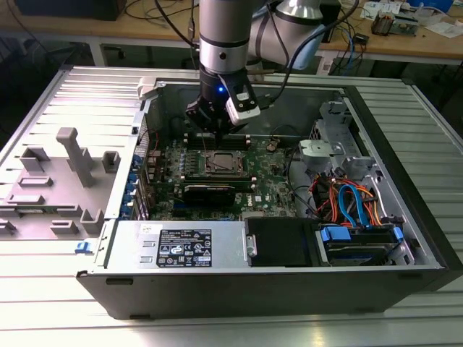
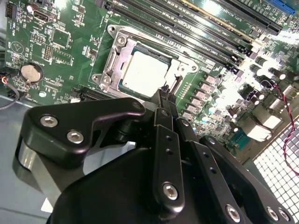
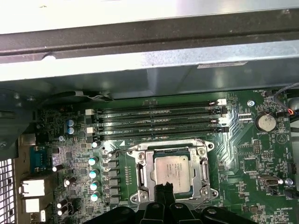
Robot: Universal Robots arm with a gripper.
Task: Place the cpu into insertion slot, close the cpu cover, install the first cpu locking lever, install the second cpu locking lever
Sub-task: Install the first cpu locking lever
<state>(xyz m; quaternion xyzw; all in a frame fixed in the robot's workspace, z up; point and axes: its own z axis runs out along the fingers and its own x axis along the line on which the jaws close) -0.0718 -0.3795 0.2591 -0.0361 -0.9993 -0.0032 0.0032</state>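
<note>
— What do we make of the exterior view?

— The gripper [image 1: 215, 130] hangs inside the open computer case [image 1: 217, 296], over the green motherboard [image 1: 271, 184]. The cpu [image 1: 223, 163] lies flat in its socket and shows just below the gripper's tip in that picture.

— And the second wrist view?

— There we see the cpu [image 2: 145, 74] as a pale, matt metal square, so we have no long axis to reckon with. The cpu cover [image 2: 113, 63], a thin shiny metal frame, lies down around it, and the chip shows through its window. The black fingers come to one narrow tip at the socket's edge, on the side away from the memory slots [image 2: 187, 28]. We judge the jaws to be together, with nothing between them.

— Does the first wrist view agree?

— We think so. The gripper [image 3: 163, 188] points at the cover's rim [image 3: 145, 179]. The cpu [image 3: 172, 173] lies straight beyond it, and past that run the long dark ribbed slots [image 3: 159, 121], parallel to the socket's far edge.
</note>
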